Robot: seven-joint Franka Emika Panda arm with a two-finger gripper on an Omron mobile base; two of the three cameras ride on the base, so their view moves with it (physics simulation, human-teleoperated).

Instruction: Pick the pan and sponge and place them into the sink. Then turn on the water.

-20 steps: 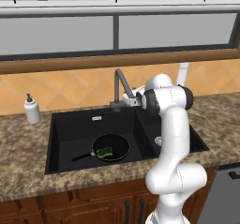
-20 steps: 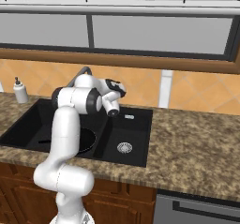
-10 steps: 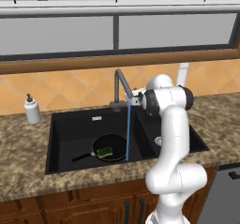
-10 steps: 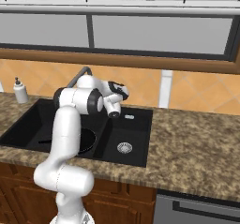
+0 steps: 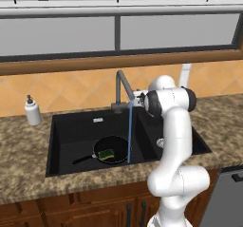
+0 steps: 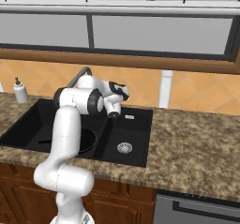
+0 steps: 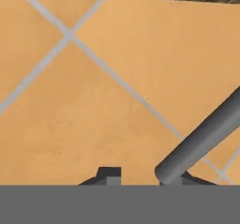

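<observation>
The black pan (image 5: 119,145) lies in the larger left bowl of the black sink (image 5: 76,133), its handle pointing front left. On the pan rests the green sponge (image 5: 107,153). A thin light-blue stream of water (image 5: 129,131) falls from the grey faucet (image 5: 119,81) onto the pan's right rim. My gripper (image 5: 136,99) is at the faucet's right side, level with its spout. In the hand view my gripper (image 7: 145,177) faces the orange tiles; its tips stand apart, and the end of a grey faucet rod (image 7: 206,134) sits at the right tip.
A white soap bottle (image 5: 32,111) stands on the granite counter left of the sink. The smaller right bowl holds a round silver drain (image 6: 124,147). The tiled wall and window run close behind the faucet. A dishwasher front (image 5: 228,197) is at the lower right.
One second ago no water ran; half a second ago and now a blue stream falls from the faucet. The hand has shifted slightly at the faucet. Pan and sponge are unmoved.
</observation>
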